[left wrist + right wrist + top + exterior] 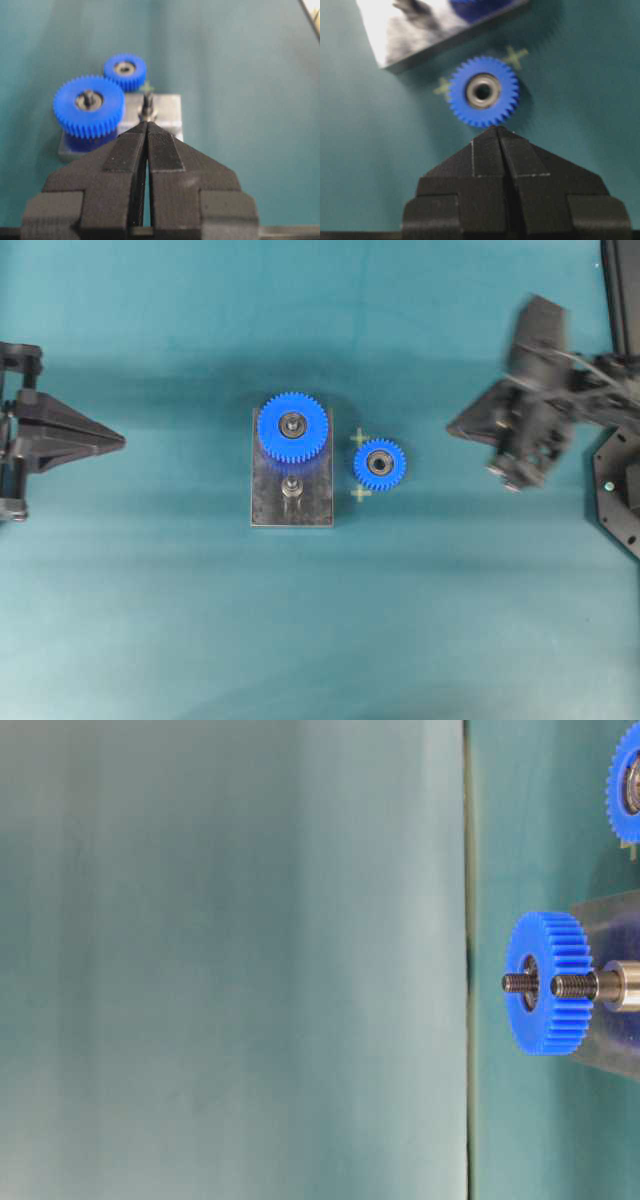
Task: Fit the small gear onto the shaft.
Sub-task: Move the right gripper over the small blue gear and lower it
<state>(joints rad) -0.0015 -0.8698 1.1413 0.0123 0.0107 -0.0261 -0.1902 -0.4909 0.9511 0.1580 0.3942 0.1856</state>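
1. The right gripper (497, 131) has its two black fingers pressed together to a closed point with nothing between them; in the overhead view it (462, 426) hangs blurred above the green table surface (450, 620).
2. The small gear (483, 91) lies flat on the table just beyond that closed tip in the right wrist view, apart from it, with its silver-and-black hub facing up.
3. Two pale cross marks (515, 56) on the table flank the small gear, one at each side of its rim.
4. In the overhead view the small gear (380, 464) lies between the right gripper and the grey plate (315, 508), just beside the plate's edge and not on it.
5. The shaft (291, 487) stands upright on the plate, bare, on the far side of the small gear from the right gripper.
6. The larger gear (292, 427) sits on its own post at the other end of the same plate, close to the shaft.
7. The left gripper (120, 441) is farthest from the small gear, well apart from the plate; its fingers are also closed together and empty.
8. In the left wrist view the left gripper's tip (147, 125) points at the shaft (147, 106), with the small gear (125, 71) beyond the plate.
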